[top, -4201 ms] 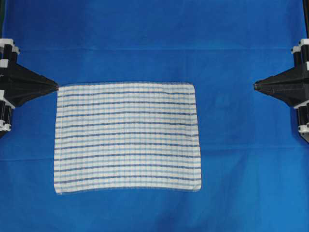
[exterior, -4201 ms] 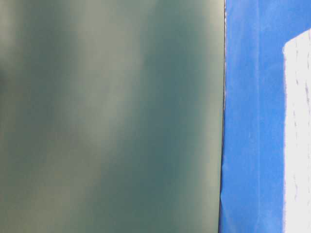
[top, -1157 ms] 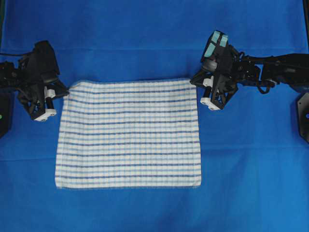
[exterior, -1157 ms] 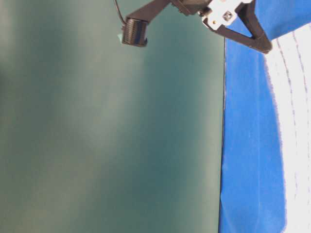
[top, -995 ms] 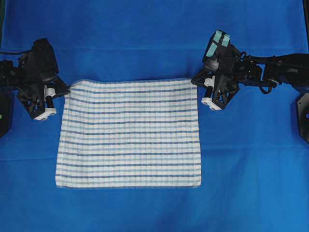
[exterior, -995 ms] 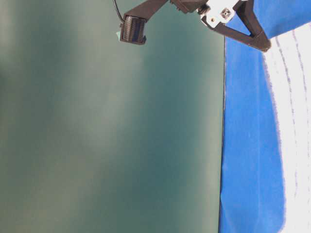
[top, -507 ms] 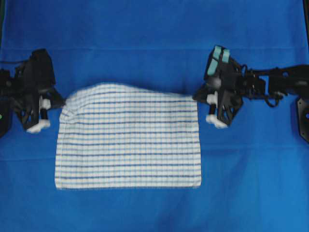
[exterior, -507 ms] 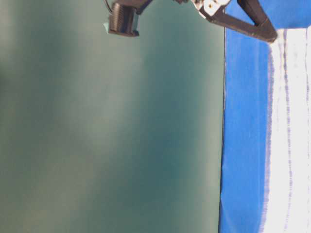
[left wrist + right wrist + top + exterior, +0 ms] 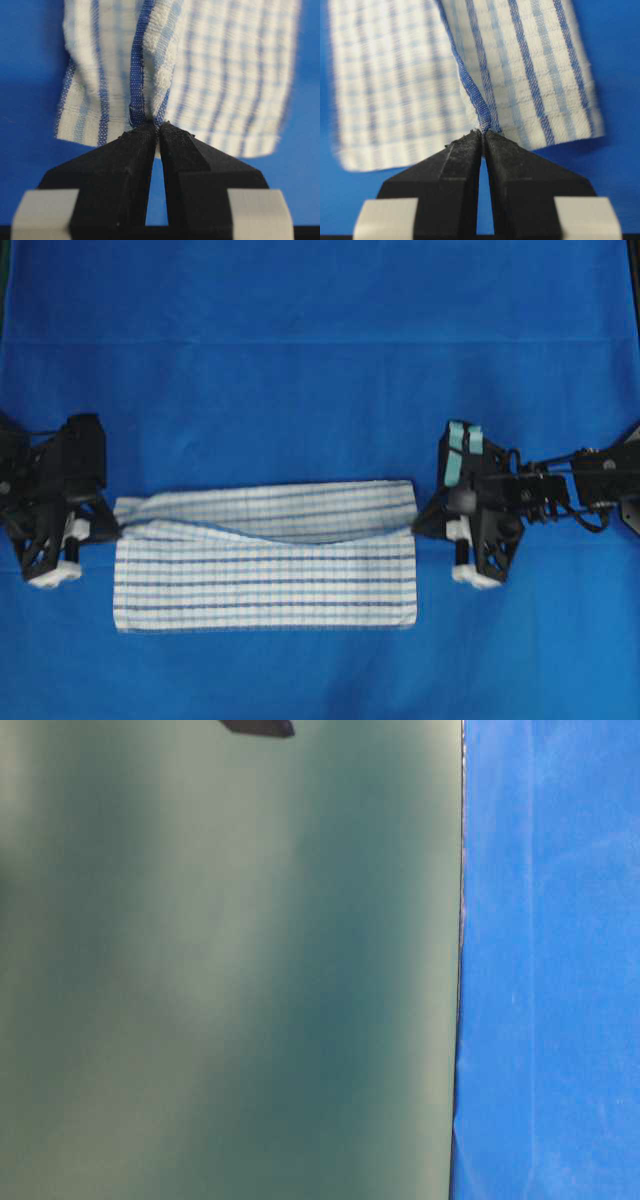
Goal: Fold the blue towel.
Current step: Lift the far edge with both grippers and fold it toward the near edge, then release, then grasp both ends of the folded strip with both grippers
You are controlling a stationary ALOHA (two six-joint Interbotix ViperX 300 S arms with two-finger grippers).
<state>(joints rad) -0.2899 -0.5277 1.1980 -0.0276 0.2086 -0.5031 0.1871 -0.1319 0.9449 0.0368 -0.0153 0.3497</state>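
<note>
Close up in the wrist views, the left gripper (image 9: 159, 127) has its jaws pinched tight on one corner of the blue towel (image 9: 200, 70), and the towel runs straight away from the jaws. The right gripper (image 9: 483, 134) does the same on the other corner, jaws squeezed together on the hem. From above, the blue towel (image 9: 265, 585) lies on the desk (image 9: 320, 360), which is covered in blue cloth, with its long side going left to right. The left gripper (image 9: 112, 532) is at the towel's left end and the right gripper (image 9: 420, 526) at its right end, so each arm is nearest its own corner. The held edge hangs between them, part way over the flat half. It looks like that edge must next go toward the near edge.
</note>
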